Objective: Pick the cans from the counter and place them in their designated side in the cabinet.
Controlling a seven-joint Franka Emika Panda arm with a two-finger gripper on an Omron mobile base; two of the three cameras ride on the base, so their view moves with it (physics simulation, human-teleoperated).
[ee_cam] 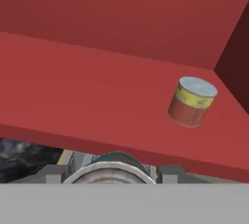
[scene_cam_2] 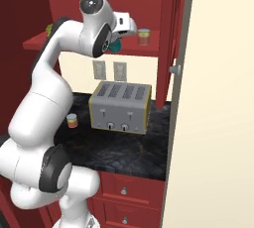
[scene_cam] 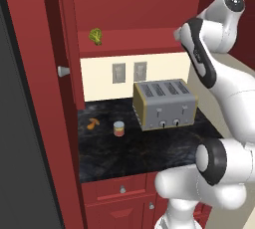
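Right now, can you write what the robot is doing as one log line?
end effector: shut on teal can | place: at cabinet shelf edge | shelf: red-and-yellow can, right side | counter: another can left

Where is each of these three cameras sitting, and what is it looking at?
Left base view: behind the arm's left, facing the toaster and counter; arm at right.
Right base view: behind its right, same toaster; arm at left.
Hand view: on the hand, facing the cabinet; fingers hold a teal can.
Shared: red-and-yellow can.
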